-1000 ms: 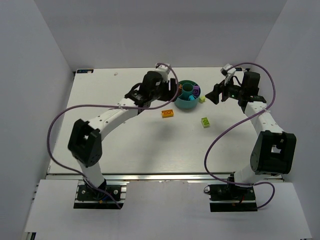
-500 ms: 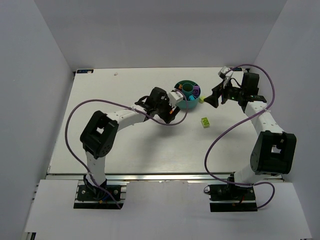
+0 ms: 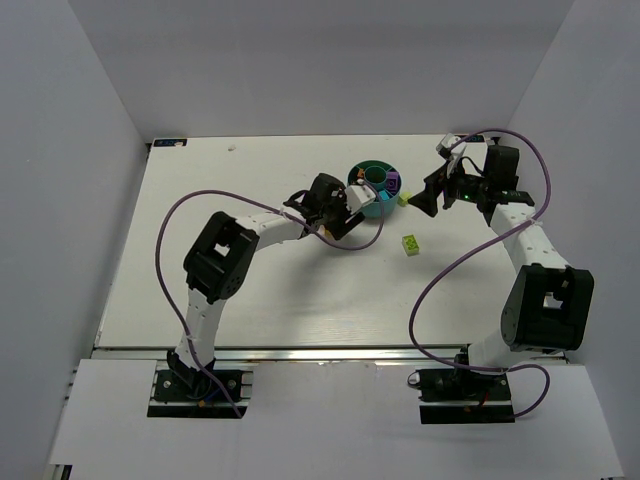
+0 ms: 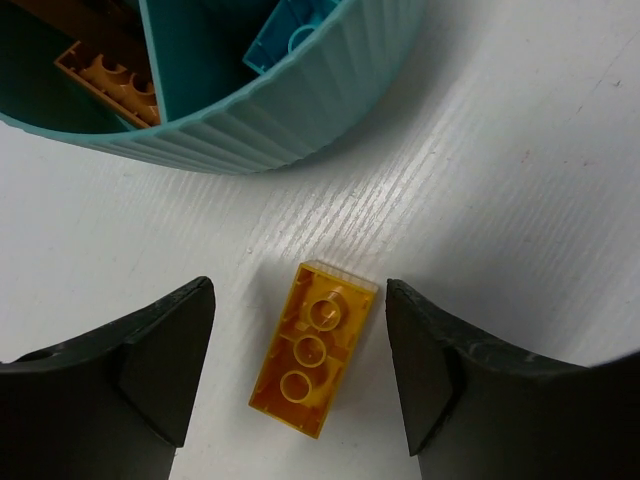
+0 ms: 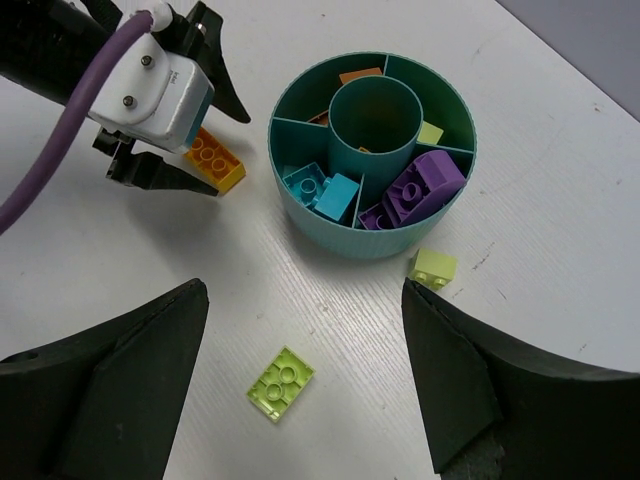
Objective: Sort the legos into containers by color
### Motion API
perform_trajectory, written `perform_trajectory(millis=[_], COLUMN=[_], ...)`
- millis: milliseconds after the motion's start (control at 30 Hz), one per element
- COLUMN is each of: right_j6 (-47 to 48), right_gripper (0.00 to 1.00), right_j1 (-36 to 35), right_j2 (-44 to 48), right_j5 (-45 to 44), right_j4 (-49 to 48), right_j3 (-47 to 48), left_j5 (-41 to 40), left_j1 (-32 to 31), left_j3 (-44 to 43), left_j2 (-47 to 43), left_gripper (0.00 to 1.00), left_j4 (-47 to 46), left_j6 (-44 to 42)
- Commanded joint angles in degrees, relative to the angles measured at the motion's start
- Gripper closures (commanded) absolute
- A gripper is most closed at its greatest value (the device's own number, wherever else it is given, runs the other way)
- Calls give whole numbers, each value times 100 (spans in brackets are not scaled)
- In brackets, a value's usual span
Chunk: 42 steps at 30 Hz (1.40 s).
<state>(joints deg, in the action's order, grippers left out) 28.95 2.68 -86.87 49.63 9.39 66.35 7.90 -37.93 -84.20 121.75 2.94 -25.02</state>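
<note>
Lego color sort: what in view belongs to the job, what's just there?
Job: round teal plastic divided bowl; yellow rectangular plastic brick; flat lime plastic brick; small pale-lime plastic brick.
Not job: purple cables; white table.

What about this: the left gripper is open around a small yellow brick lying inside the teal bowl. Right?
Not inside. The small yellow studded plastic brick lies on the white table beside the round teal plastic bowl; the left wrist view shows it. The left gripper is open around it.
</note>
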Motion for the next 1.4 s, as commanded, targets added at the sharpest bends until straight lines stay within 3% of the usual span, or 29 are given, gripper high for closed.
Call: perform_trajectory(millis=[0, 367, 433, 567, 733, 967, 1200, 1367], right_j6=[-3, -118, -118, -118, -118, -240, -293, -381], right_gripper=[17, 17, 17, 18, 18, 19, 21, 21], right_j1=[40, 40, 40, 40, 40, 40, 31, 31], right_j2=[170, 126, 126, 153, 232, 276, 83, 109], right_j5=[56, 74, 74, 65, 65, 152, 223, 249], right_j4=[-60, -174, -174, -174, -192, -297, -192, -218], right_j3=[230, 247, 247, 221, 160, 141, 449, 449], left_j5=[45, 133, 89, -113, -166, 282, 423, 554], left_j1=[32, 102, 128, 137, 137, 137, 137, 137], left_j3=[-184, 264, 282, 422, 764, 1134, 950, 565], left_j2=[85, -55, -99, -301, -845, -1952, -2208, -2060], left_gripper=[22, 32, 40, 74, 86, 91, 92, 93], left_j4=[-4, -92, -74, -170, -496, -997, -1462, -1823], left_j6=[-144, -39, -39, 40, 505, 1648, 2701, 2932])
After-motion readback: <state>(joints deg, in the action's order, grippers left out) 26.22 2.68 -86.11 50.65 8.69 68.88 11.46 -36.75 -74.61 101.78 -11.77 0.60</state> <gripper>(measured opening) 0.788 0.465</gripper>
